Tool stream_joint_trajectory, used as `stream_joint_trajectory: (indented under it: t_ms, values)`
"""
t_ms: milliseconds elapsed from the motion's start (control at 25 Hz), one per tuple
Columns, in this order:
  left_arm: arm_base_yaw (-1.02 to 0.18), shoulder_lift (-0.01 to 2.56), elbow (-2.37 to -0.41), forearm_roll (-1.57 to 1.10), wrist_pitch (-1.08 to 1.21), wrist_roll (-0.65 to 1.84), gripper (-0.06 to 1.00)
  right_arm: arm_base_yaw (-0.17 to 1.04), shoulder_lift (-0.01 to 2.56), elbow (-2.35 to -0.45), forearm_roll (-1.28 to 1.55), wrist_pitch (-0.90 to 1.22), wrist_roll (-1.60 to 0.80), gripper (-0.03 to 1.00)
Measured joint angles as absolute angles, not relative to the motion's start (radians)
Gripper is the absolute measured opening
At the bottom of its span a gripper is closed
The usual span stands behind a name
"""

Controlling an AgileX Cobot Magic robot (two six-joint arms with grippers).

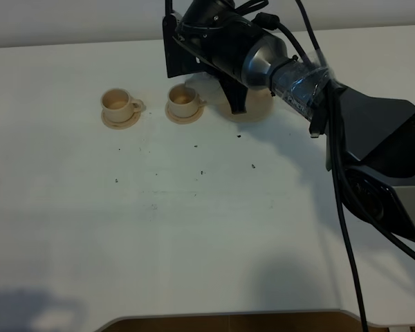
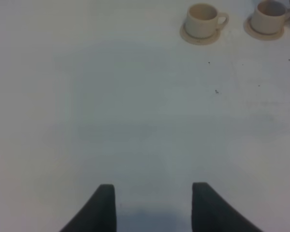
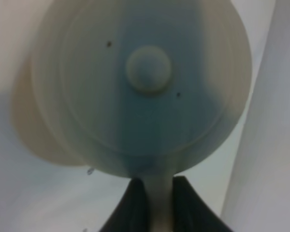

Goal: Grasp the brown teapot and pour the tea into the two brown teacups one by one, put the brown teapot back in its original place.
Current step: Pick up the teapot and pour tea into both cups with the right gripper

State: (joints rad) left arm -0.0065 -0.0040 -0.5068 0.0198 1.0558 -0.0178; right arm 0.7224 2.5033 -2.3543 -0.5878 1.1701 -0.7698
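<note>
Right gripper [image 3: 157, 193] tight on brown teapot [image 3: 145, 96] handle

Table [image 1: 194, 228]: the centre, lower and left parts of the frame are open, with only scattered dark specks [image 1: 253, 166]. Obstacles in the upper band: left teacup [image 1: 122, 105] and right teacup [image 1: 183, 101], each on a saucer, with a narrow gap between them. The right arm [image 1: 297, 76] spans from upper centre to the right edge, covering the brown teapot [image 3: 147, 87] and large saucer [image 1: 259, 111].

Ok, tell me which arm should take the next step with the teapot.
Right. The right claw is shut on the brown teapot's handle by the wide saucer. The left claw hangs open over the table, short of both teacups.
</note>
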Motion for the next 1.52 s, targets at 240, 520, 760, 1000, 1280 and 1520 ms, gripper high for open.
stream_joint_trajectory:
  t_ms: [240, 520, 760, 1000, 1280, 1520]
  values:
    - [-0.006, -0.004, -0.507, 0.02, 1.056, -0.018, 0.37, 0.733, 2.503, -2.354, -0.618, 1.158, -0.777, 0.13]
    - [-0.006, -0.004, -0.507, 0.02, 1.056, -0.018, 0.37, 0.733, 2.503, -2.354, -0.638, 1.158, -0.795, 0.13]
    - [-0.006, -0.004, -0.507, 0.02, 1.056, -0.018, 0.37, 0.733, 2.503, -2.354, -0.65, 1.144, -0.82, 0.13]
    - [-0.006, -0.004, -0.507, 0.02, 1.056, -0.018, 0.37, 0.733, 2.503, -2.354, -0.656, 1.124, -0.848, 0.13]
    - [-0.006, -0.004, -0.507, 0.02, 1.056, -0.018, 0.37, 0.733, 2.503, -2.354, -0.67, 1.096, -0.867, 0.13]
    - [-0.006, -0.004, -0.507, 0.02, 1.056, -0.018, 0.37, 0.733, 2.503, -2.354, -0.673, 1.087, -0.907, 0.13]
